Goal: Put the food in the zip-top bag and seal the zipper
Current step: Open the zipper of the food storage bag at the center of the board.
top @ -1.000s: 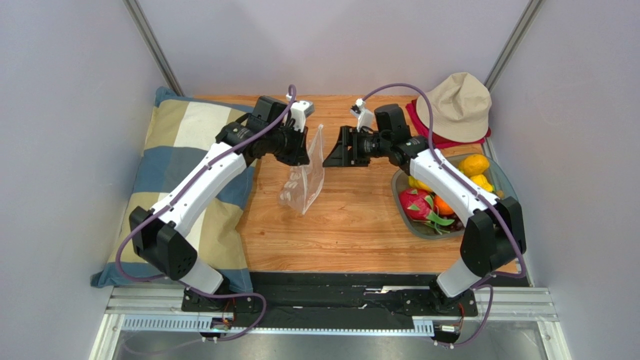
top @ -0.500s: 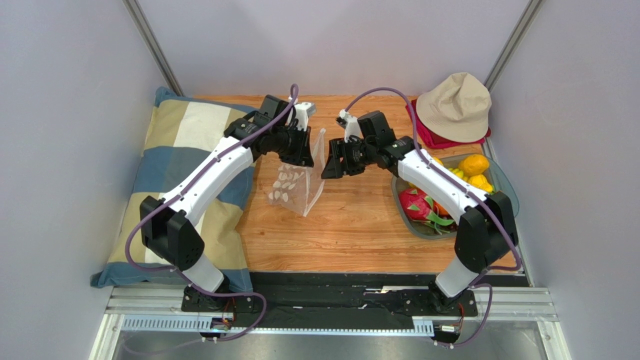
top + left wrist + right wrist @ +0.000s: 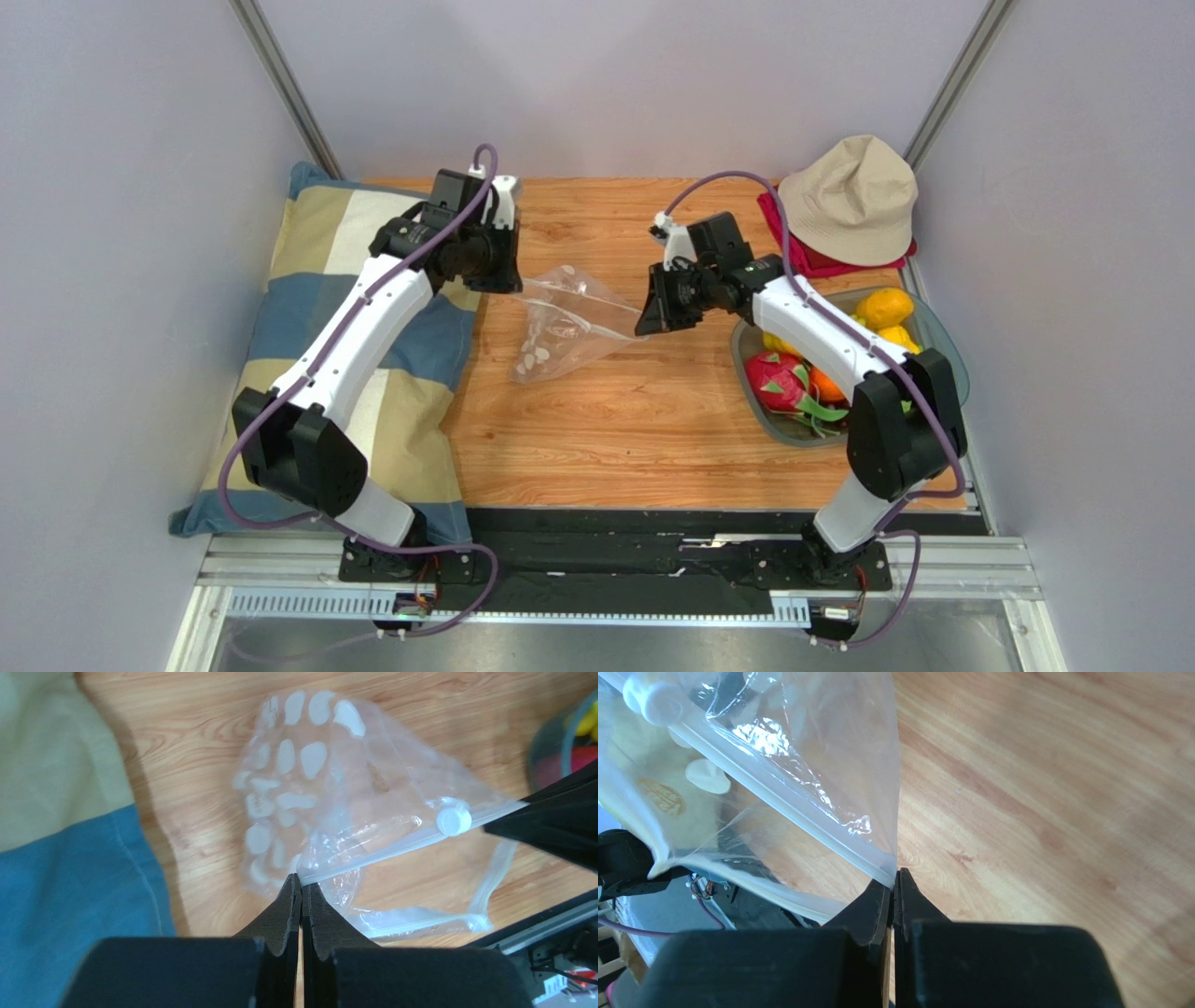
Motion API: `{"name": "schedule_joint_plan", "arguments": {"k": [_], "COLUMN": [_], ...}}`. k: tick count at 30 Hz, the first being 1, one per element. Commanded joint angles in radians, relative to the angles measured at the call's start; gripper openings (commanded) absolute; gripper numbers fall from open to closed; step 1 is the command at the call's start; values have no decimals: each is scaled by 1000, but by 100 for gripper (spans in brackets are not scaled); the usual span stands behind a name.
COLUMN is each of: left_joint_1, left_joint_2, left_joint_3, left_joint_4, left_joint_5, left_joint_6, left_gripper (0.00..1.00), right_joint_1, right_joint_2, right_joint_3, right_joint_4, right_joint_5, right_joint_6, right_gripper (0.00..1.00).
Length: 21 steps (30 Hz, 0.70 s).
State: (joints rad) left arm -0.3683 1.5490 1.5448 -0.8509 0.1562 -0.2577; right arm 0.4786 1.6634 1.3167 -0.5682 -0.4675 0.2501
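Pale grey walls (image 3: 126, 210) on three sides; wooden table (image 3: 645, 434); plaid pillow (image 3: 302, 238) left; beige hat (image 3: 856, 196) far right corner.

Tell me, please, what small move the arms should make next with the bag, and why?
Probably open the right gripper and let go of its corner, while the left gripper holds on. Both sets of jaws are pinched on opposite ends of the zipper, the zip-top bag looks empty, and the food lies in the tray beside the right arm.
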Motion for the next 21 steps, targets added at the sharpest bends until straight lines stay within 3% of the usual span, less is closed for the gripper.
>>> {"name": "schedule_joint_plan", "arguments": {"k": [1,5,6,10,13,14,17,21], "left_joint_1": [14,14,14,3,0,-1,-1,-15], "left_joint_2": [-102,-125,-130,-142,-110,-72,-24,-10], "left_joint_3": [-69,-106,-110,-124,-100,-88,-55,-72], "left_joint_4": [-34,-51,-51,-33,-30,-39,-56,-11], "left_joint_5": [-279,-164,-38,146,209,210,252,279], "left_joint_6": [127,126,117,43,-52,-92,-201,-313], "left_gripper": [0,0,0,0,0,0,0,0], "right_joint_1": [-70,-74,-72,-72,-71,-72,-80,-129], "right_joint_2": [-47,4,22,48,24,12,-33,-88], "right_joint_3": [-25,30,47,150,211,220,230,224], "right_joint_4": [-111,-211,-223,-298,-341,-349,-378,-430], "right_joint_5": [73,66,55,-43,-86,-91,-111,-161], "right_joint_6": [-181,-302,-328,-379,-409,-417,-442,-459], "right_gripper": [0,0,0,5,30,43,62,73]}}
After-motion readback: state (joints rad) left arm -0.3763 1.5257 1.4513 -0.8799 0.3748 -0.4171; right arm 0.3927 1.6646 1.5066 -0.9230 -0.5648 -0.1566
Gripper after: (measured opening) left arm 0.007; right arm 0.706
